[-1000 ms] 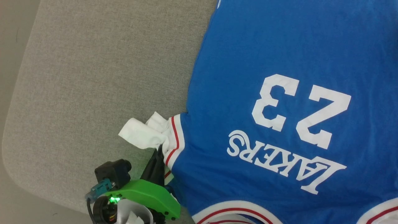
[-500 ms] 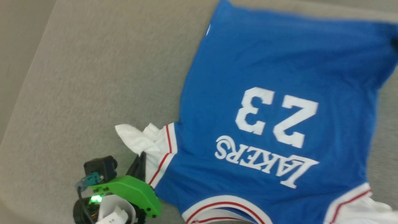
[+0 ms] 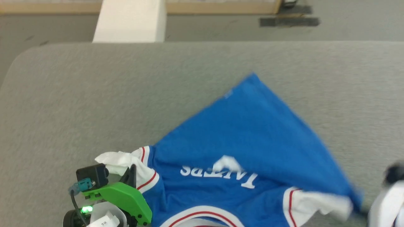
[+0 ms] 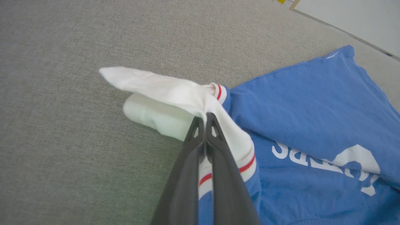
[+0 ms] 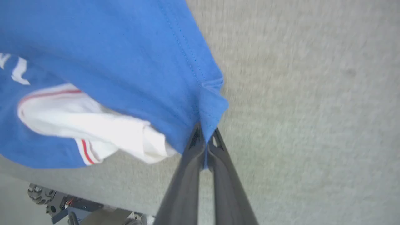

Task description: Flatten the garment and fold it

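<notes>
The garment (image 3: 252, 132), a royal-blue jersey with white lettering, lies on the grey table with its right side pulled over itself, hiding most of the print. At the lower left my left gripper (image 3: 132, 169) is shut on the white sleeve (image 4: 175, 90) beside its red-striped band. In the left wrist view the garment (image 4: 312, 109) spreads to the right of that gripper (image 4: 206, 117). My right gripper (image 5: 206, 131) is shut on a blue hem corner of the garment (image 5: 109, 47), held above the table. Its pale forearm (image 3: 386, 201) shows blurred at the lower right.
The grey padded table (image 3: 79, 104) has rounded corners and bare room to the left and behind the garment. Beyond its far edge is floor, a white block (image 3: 129, 20) and a dark strip (image 3: 288, 21). Part of the robot's base (image 5: 53, 200) shows below the table's near edge.
The camera has tilted up, bringing the table's far edge into view. My right gripper has shut on the hem corner and drawn it near, folding blue cloth over the number. The left grip is unchanged.
</notes>
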Controlling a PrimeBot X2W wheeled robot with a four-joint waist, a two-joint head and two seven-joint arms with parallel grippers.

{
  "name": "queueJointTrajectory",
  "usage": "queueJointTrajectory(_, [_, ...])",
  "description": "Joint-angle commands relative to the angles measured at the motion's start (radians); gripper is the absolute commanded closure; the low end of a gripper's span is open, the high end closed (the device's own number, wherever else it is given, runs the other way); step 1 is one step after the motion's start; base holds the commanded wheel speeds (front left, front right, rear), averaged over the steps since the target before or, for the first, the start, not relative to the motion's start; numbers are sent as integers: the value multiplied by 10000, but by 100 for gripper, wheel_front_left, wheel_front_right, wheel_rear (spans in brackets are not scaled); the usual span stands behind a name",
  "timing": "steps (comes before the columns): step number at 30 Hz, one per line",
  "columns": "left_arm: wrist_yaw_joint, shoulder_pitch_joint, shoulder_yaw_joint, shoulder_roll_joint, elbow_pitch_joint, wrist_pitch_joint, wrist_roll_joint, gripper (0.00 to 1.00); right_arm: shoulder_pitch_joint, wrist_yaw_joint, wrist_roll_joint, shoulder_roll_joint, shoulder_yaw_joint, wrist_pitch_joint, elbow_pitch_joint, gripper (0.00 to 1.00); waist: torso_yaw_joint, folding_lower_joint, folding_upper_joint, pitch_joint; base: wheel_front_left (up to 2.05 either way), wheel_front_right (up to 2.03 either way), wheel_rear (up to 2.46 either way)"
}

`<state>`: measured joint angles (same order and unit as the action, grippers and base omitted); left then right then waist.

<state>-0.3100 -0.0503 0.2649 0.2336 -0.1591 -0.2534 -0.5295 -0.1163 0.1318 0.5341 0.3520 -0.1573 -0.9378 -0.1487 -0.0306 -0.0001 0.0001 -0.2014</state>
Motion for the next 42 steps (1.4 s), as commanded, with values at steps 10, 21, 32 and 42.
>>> queueJointTrajectory(10, [80, -170, -180, 20, 465, 260, -273, 100, -761, -11, 955, -925, -311, 574, -840, 0, 623, 1, -1, 865, 0, 0, 0])
queueJointTrajectory(21, [49, 83, -202, -47, 392, 453, -279, 100, 3851, -11, -153, -518, 953, 2591, -155, 0, -222, 1, -1, 74, 0, 0, 0])
queueJointTrajectory(32, [97, 747, 477, -616, 309, 778, 23, 100, 7831, -11, -2753, 64, 3823, 624, 3913, 0, -1842, 1, -1, -1605, 0, 0, 0])
queueJointTrajectory(42, [110, 870, 658, -849, 521, 1043, 36, 100, 8092, -11, -2501, 552, 5503, -494, 5391, 0, -2147, 1, -1, -1963, 0, 0, 0])
